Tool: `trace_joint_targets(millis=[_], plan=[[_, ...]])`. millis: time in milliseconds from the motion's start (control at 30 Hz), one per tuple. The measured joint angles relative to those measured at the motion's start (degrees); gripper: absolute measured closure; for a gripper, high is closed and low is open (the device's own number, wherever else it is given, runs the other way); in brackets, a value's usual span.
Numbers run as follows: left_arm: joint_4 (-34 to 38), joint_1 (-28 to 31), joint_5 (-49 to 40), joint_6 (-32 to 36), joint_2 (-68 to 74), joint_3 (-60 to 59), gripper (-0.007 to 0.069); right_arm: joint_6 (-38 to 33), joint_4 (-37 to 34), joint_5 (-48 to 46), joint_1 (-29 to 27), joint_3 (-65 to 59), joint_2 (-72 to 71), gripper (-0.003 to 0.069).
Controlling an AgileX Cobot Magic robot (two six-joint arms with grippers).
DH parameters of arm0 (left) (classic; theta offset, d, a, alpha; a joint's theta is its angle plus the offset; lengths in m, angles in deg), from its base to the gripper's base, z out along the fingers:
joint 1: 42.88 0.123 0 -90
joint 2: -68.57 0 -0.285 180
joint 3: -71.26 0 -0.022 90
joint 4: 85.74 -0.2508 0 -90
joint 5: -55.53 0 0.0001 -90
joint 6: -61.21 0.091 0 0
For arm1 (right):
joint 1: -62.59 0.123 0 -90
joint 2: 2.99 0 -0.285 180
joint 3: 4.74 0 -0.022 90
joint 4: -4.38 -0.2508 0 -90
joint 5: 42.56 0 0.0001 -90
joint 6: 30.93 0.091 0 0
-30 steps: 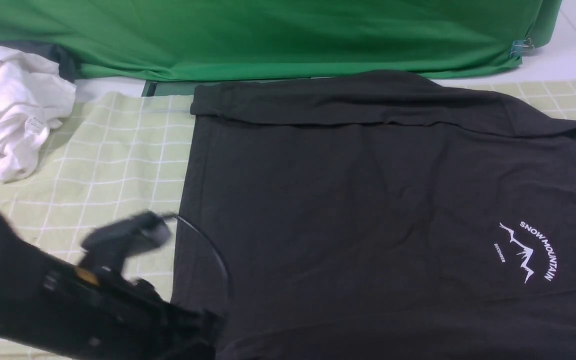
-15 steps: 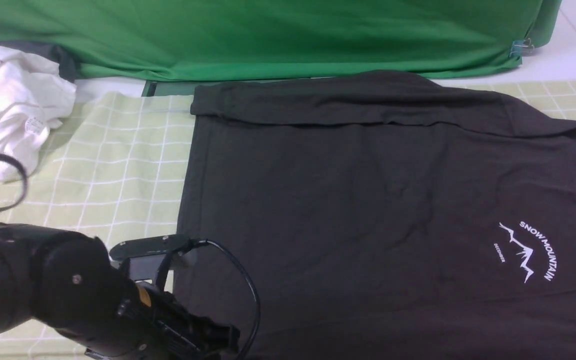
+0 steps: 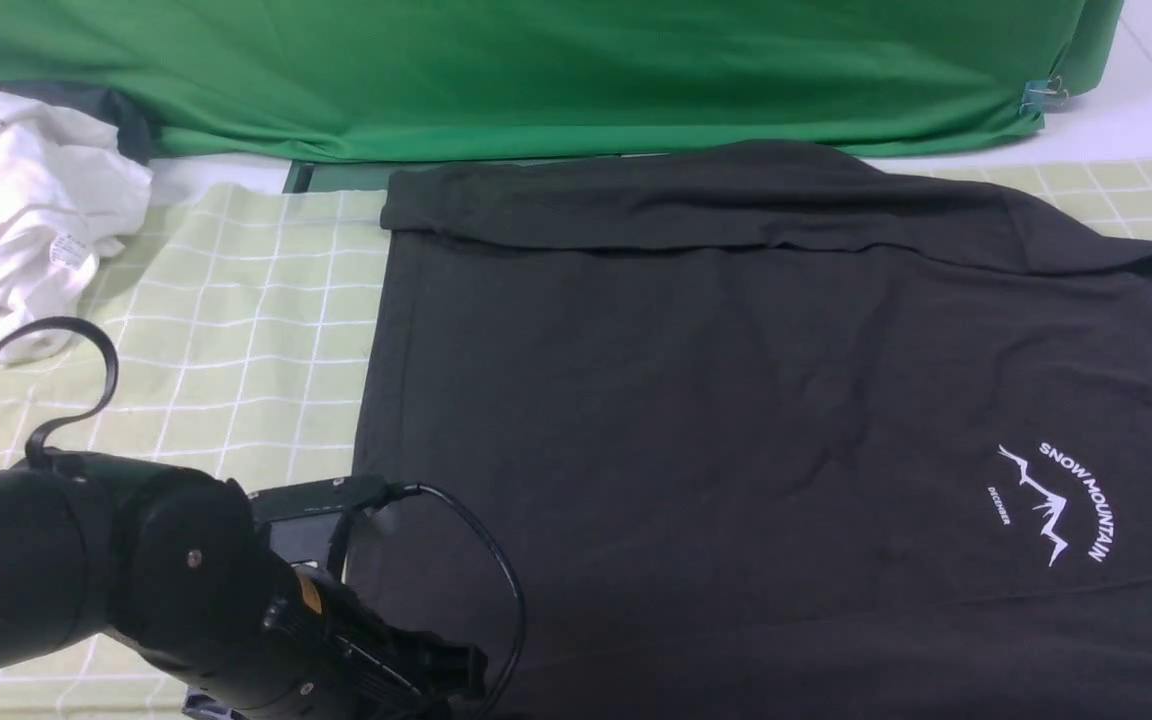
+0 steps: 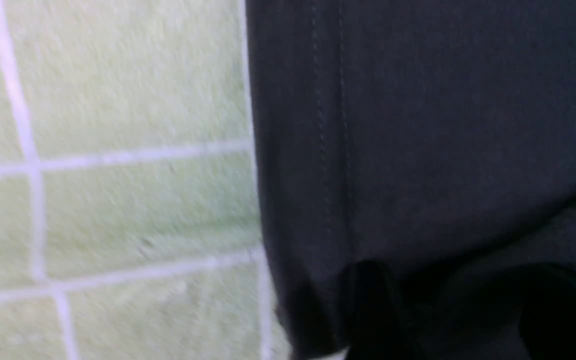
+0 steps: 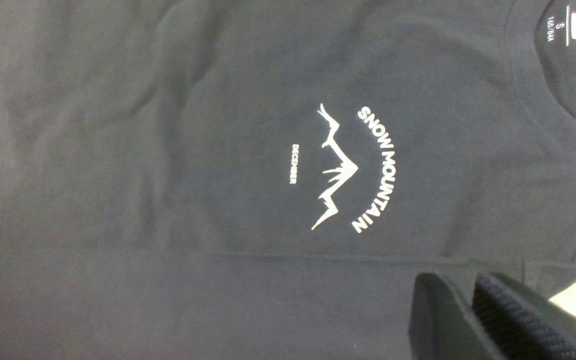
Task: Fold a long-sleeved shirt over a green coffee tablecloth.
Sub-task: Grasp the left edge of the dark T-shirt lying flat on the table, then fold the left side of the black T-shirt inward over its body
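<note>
The long-sleeved shirt (image 3: pixel 736 420) is spread flat on the green coffee tablecloth (image 3: pixel 236 330), with the hem (image 4: pixel 293 150) toward the surface's left edge and the collar (image 5: pixel 543 100) toward its right. The left gripper (image 4: pixel 463 272) is seen at the hem's near end, fingers apart. The right gripper (image 5: pixel 460 280) is seen near the chest print (image 5: pixel 348 170); whether its fingers meet cannot be told.

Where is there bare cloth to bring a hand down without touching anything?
Free: the tablecloth strip between the white garment and the long-sleeved shirt, beyond the left arm; a smaller patch at the far right, past the shirt's shoulder. Crowded: the shirt fills centre and right.
</note>
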Motion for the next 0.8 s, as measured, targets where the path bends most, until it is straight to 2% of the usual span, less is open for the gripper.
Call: trace_joint_targets(millis=[267, 633, 700, 800], plan=[[1.6, 0.0, 0.2, 0.0, 0.4, 0.0, 0.0400, 0.2, 0.0, 0.1, 0.0, 0.0, 0.0, 0.0536], [2.9, 0.0, 1.2, 0.1, 3.9, 0.9, 0.0428, 0.2, -0.1, 0.2, 0.0, 0.0, 0.0, 0.0518], [2.7, 0.0, 0.5, 0.4, 3.9, 1.8, 0.0467, 0.2, -0.1, 0.1, 0.0, 0.0, 0.0, 0.0515], [2.8, 0.0, -1.0, 0.5, 1.5, 3.7, 0.0575, 0.2, -0.1, 0.2, 0.0, 0.0, 0.0, 0.0510]])
